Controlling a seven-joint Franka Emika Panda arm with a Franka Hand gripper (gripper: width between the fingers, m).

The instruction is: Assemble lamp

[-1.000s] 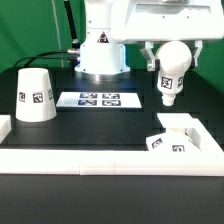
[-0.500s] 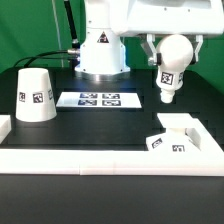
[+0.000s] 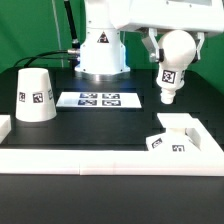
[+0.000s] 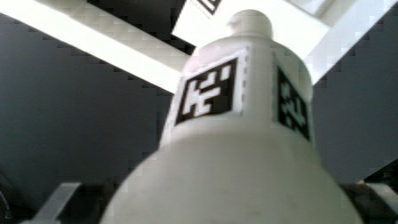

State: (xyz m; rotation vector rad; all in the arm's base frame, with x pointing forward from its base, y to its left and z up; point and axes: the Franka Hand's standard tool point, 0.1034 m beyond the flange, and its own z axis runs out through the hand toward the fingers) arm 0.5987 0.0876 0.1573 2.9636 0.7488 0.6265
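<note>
My gripper [image 3: 173, 45] is shut on the white ball-shaped bulb [image 3: 172, 62] and holds it in the air at the exterior view's right, stem pointing down and tilted. In the wrist view the bulb [image 4: 231, 130] fills the frame, with its tags facing the camera and its stem pointing away. The blocky white base [image 3: 172, 136] sits on the table below and in front of the bulb, near the white frame at the right. The cone shade [image 3: 36, 96] stands upright at the exterior view's left, apart from the gripper.
The marker board [image 3: 100, 99] lies flat on the black table between the shade and the bulb. A raised white frame [image 3: 100, 155] borders the table's front and sides. The robot's white body [image 3: 100, 50] stands at the back.
The gripper has lifted the bulb a little higher and slightly to the exterior view's right. The base and shade have not moved.
</note>
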